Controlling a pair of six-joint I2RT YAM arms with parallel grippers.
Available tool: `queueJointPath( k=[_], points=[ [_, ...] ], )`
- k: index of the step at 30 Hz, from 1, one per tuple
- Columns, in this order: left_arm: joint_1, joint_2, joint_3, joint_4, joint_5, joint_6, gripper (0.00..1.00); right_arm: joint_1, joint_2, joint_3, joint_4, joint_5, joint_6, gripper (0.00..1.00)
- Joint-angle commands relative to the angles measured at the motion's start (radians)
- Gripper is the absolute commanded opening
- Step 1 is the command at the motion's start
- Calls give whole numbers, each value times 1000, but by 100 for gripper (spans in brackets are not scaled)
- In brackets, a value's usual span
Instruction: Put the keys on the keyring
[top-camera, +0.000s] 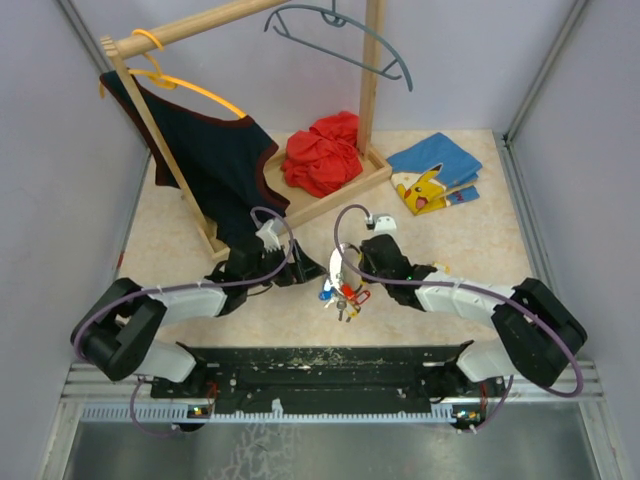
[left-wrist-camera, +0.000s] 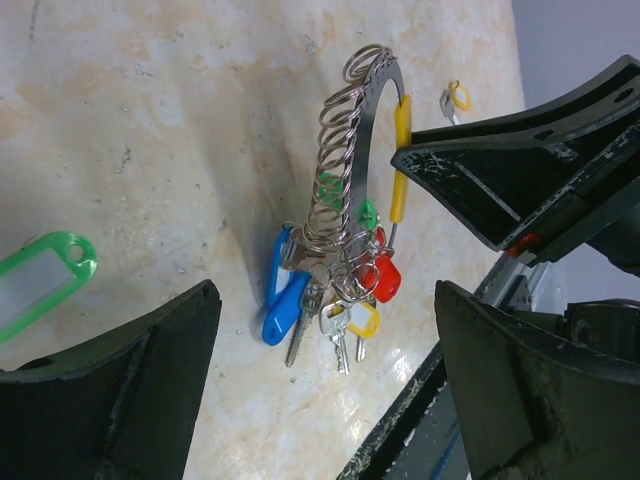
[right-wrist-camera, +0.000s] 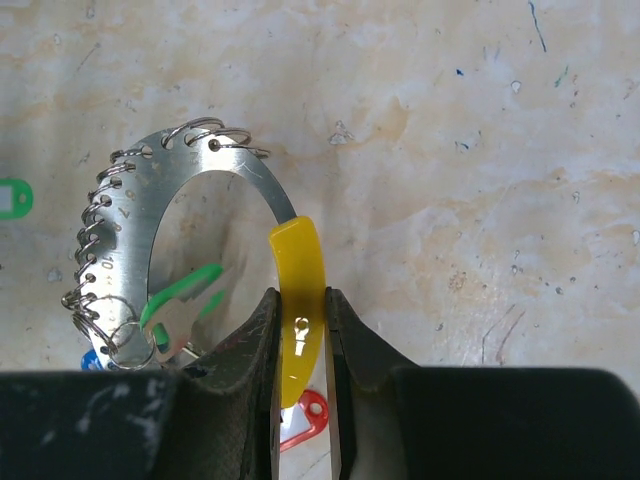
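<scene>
The keyring (right-wrist-camera: 130, 215) is a flat silvery hoop with a yellow curved piece (right-wrist-camera: 298, 270), held upright off the table. My right gripper (right-wrist-camera: 302, 330) is shut on that yellow piece; it also shows in the top view (top-camera: 347, 268). A bunch of keys (left-wrist-camera: 330, 300) with blue, red, yellow and green tags hangs from the hoop (left-wrist-camera: 365, 130), tips near the table. One green-tagged key (left-wrist-camera: 45, 280) lies loose on the table, left of the bunch. My left gripper (left-wrist-camera: 325, 400) is open and empty, its fingers wide on either side below the bunch; in the top view (top-camera: 288, 268) it sits just left of the hoop.
A small yellow piece (left-wrist-camera: 455, 97) lies on the table beyond the ring. A wooden rack (top-camera: 300, 205) with a dark garment, red cloth and hangers stands behind, and folded blue cloth (top-camera: 440, 170) lies at the back right. The table's black front edge (top-camera: 330, 360) is close.
</scene>
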Motion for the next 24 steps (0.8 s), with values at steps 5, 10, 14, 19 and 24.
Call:
queueJointPath(
  k=[5, 10, 14, 19, 24],
  points=[
    [8, 73, 39, 164, 86, -64, 88, 5, -75, -57, 268, -69, -31, 0],
    [47, 65, 71, 140, 111, -4, 85, 5, -98, -60, 285, -109, -136, 0],
    [82, 44, 105, 98, 140, 72, 85, 5, -114, -43, 284, -165, -253, 0],
    [96, 46, 141, 58, 174, 130, 83, 5, -103, 5, 240, -276, -398, 0],
    [101, 72, 163, 57, 247, 159, 79, 5, -106, 57, 163, -371, -590, 0]
  ],
)
